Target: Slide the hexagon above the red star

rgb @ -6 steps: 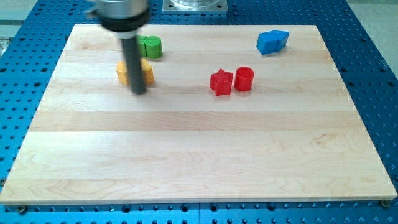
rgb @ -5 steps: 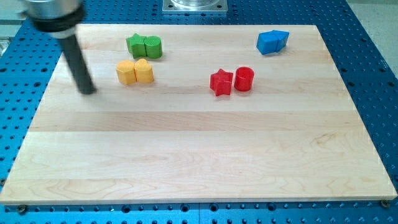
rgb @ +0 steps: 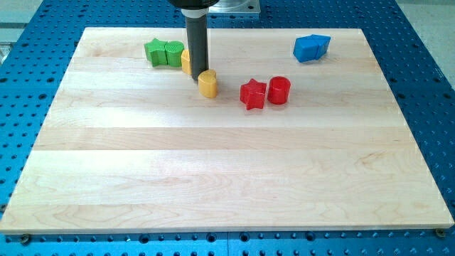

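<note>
While my tip touches two yellow blocks, perhaps a hexagon, not the red star, no claw.

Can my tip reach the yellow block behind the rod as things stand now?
Probably yes. My tip sits right beside that yellow block, which the rod partly hides, with the other yellow block at its right. Nothing seems to stand between.
</note>
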You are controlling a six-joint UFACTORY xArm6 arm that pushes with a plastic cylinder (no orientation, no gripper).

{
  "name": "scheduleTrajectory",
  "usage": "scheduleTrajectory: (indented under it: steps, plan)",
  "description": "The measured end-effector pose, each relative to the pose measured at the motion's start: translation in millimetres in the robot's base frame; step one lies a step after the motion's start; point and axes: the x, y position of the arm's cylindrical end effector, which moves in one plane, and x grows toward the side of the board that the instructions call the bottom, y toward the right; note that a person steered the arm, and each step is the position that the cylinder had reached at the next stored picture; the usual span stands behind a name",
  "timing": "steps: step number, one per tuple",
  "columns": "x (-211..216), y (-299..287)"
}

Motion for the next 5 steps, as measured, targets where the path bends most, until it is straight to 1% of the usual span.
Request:
scheduleTrajectory:
  steps: [1,2,3,4,5]
  plan:
    - [18,-74]
    - [-17,-66]
    - [-50,-8]
    - [-62,53]
    - [-67,100]
